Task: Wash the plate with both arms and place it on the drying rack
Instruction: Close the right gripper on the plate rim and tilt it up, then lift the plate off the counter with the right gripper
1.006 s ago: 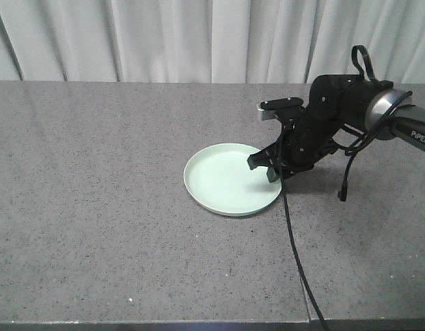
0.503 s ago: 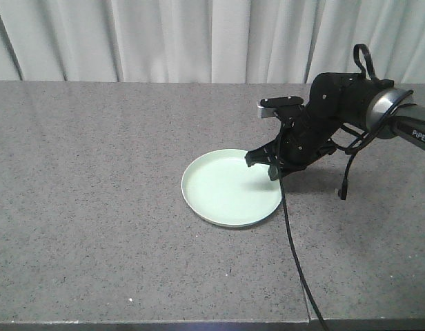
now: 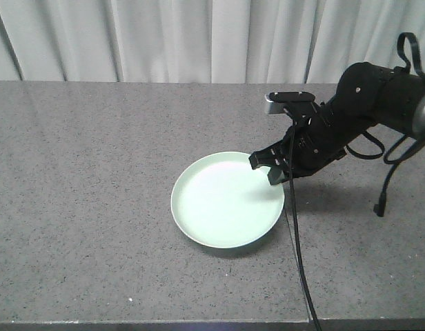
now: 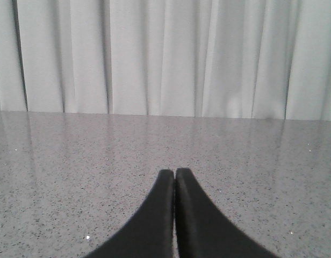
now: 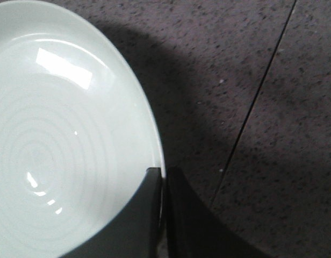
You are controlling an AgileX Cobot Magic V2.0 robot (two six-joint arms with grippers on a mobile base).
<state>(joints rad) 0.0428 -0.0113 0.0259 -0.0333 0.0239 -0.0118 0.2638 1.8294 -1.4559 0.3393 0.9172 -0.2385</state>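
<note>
Glossy, smooth finish on the plate (image 3: 223, 203), with bright glints and faint concentric rings. Speckled grey, stone-like countertop (image 3: 95, 207), faintly sheeny toward the far side. Matt black, plastic-looking fingers (image 5: 138, 226) on the right gripper (image 3: 265, 169). Soft, pleated white cloth curtain (image 3: 164, 41) at the far edge.

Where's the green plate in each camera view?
Front view: plate centre, slightly right, held above the speckled grey countertop.
Left wrist: not in it.
Right wrist: fills the left half, rim pinched by the right end effector.
Shared landmark: that countertop, in all three.
</note>
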